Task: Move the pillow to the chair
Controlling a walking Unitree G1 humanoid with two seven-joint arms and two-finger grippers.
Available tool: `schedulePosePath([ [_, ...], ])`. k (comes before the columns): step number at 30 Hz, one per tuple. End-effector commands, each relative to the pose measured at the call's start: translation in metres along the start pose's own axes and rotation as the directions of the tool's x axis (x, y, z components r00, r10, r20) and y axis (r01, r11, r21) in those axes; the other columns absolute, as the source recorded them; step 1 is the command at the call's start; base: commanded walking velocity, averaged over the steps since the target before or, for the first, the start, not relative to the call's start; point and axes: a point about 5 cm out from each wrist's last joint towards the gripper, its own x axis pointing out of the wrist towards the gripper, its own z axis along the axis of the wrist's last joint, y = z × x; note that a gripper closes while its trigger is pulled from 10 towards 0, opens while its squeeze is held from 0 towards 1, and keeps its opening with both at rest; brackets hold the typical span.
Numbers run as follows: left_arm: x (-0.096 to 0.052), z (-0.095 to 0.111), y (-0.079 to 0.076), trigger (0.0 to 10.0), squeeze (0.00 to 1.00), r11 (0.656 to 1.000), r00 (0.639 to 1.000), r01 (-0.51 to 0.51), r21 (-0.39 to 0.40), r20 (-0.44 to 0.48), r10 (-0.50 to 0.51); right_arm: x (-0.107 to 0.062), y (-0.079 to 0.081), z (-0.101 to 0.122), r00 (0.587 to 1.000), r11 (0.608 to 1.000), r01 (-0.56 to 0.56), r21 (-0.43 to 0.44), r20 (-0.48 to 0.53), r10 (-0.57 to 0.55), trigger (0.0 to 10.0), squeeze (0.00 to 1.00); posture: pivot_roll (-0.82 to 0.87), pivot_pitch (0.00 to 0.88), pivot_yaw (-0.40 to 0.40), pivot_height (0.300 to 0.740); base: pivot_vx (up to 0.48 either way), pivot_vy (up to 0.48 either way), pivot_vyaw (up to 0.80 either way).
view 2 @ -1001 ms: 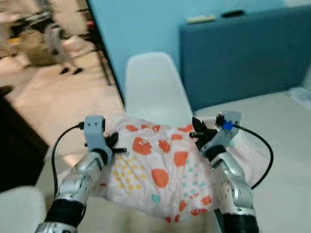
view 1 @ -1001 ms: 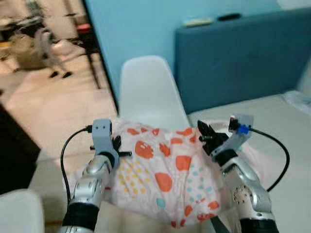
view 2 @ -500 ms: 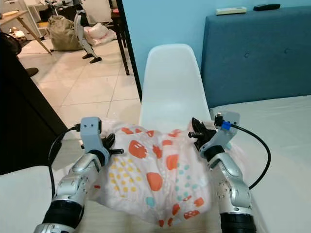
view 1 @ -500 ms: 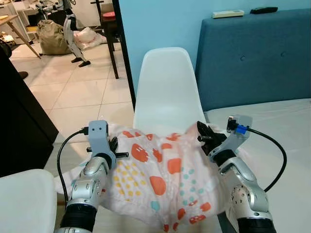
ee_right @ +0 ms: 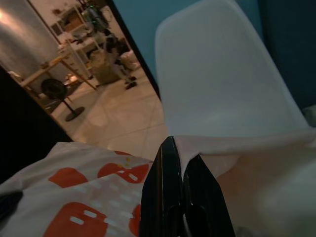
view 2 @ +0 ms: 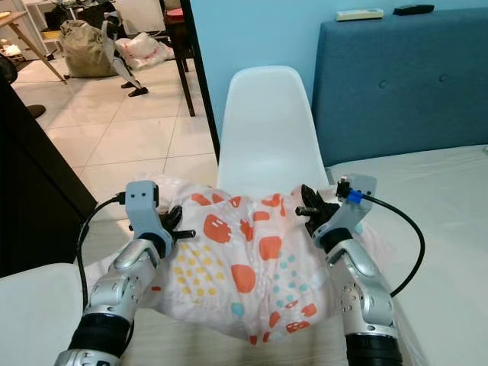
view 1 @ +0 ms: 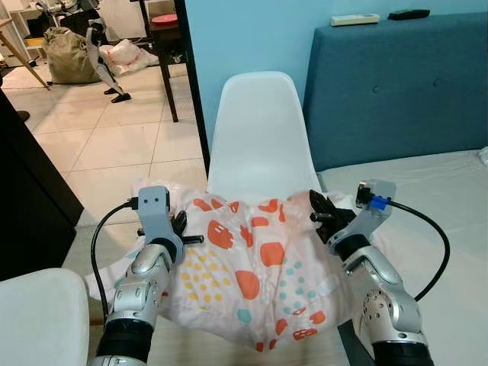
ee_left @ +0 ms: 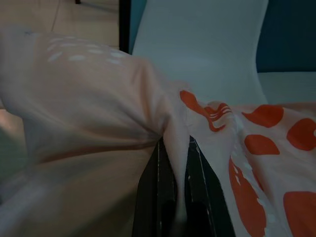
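Note:
A pale pink pillow [view 1: 252, 271] with orange shapes and yellow and teal dots hangs between my two arms, in front of a white plastic chair [view 1: 259, 133]. My left gripper [view 1: 181, 229] is shut on the pillow's left edge. The fabric is pinched between its black fingers [ee_left: 165, 197]. My right gripper [view 1: 320, 213] is shut on the pillow's right edge, and cloth is caught between its fingers [ee_right: 170, 197]. The chair's backrest [ee_right: 222, 69] rises just beyond the pillow, while the pillow hides the seat.
A bed with a pale sheet [view 1: 450, 198] and blue headboard [view 1: 396, 84] lies to the right. A black cabinet [view 1: 30, 206] stands at the left, with another white seat [view 1: 38, 313] at the bottom left. Tiled floor [view 1: 114, 145] runs back to a table leg [view 1: 164, 69] and bags [view 1: 65, 53].
The view has steadied and swung slightly, bringing the chair more squarely ahead. The pillow stays held in both grippers and hangs a little lower and wider.

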Motion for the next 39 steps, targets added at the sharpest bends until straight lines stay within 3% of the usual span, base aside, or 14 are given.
schedulePosePath([
  [1,0.0033,0.0124,-0.0066,10.0,0.00,0.999,0.998,0.038,0.012,0.057,-0.038,0.0042,0.0040,0.0033,1.000,1.000,-0.012,-0.004,0.001,0.012,10.0,0.00,-0.15,0.076,0.063,0.740,0.304,0.000,0.00],
  [39,0.0044,0.0110,-0.0149,10.0,0.00,0.997,0.995,0.071,0.016,0.065,-0.072,0.0056,0.0049,0.0060,1.000,1.000,-0.005,0.007,0.006,0.005,10.0,0.00,-0.16,0.068,0.064,0.740,0.334,0.000,0.00],
])
